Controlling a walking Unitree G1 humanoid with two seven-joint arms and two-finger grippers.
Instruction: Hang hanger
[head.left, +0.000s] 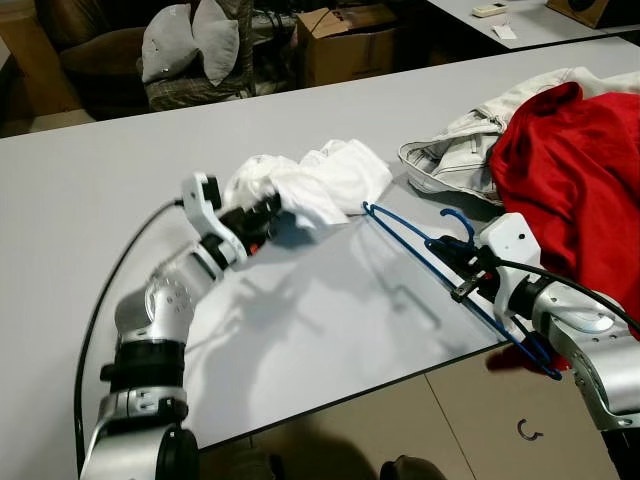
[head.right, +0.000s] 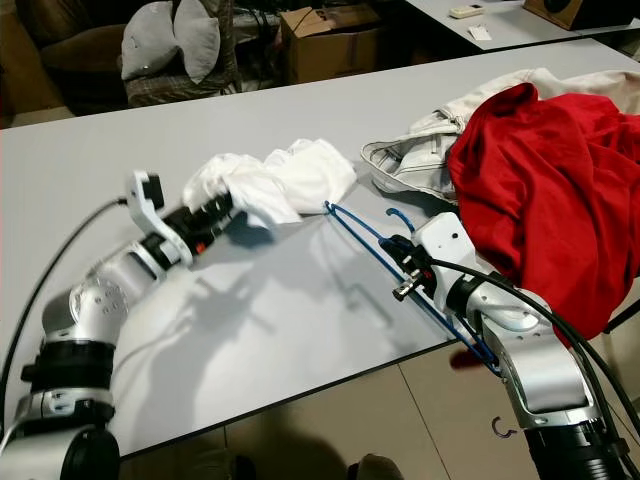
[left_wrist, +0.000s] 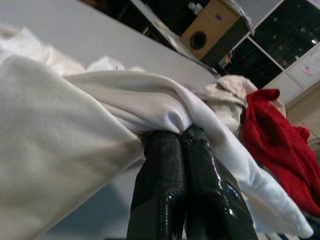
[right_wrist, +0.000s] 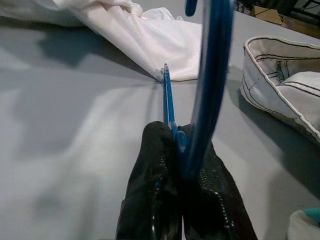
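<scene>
Hanger of thin blue wire (head.left: 420, 243) lies slanted over the near edge of the grey table (head.left: 90, 180), right of centre. At left, the left gripper (head.left: 268, 212) pinches a crumpled white cloth garment (head.left: 320, 180). At right, the right gripper (head.left: 462, 268) clenches the hanger, beside a red garment (head.left: 580, 170) and pale jeans (head.left: 450, 155).

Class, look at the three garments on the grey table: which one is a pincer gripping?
The crumpled white cloth garment: the left pincer is shut on its fold. The bright red fabric garment and pale cream denim garment lie untouched.
</scene>
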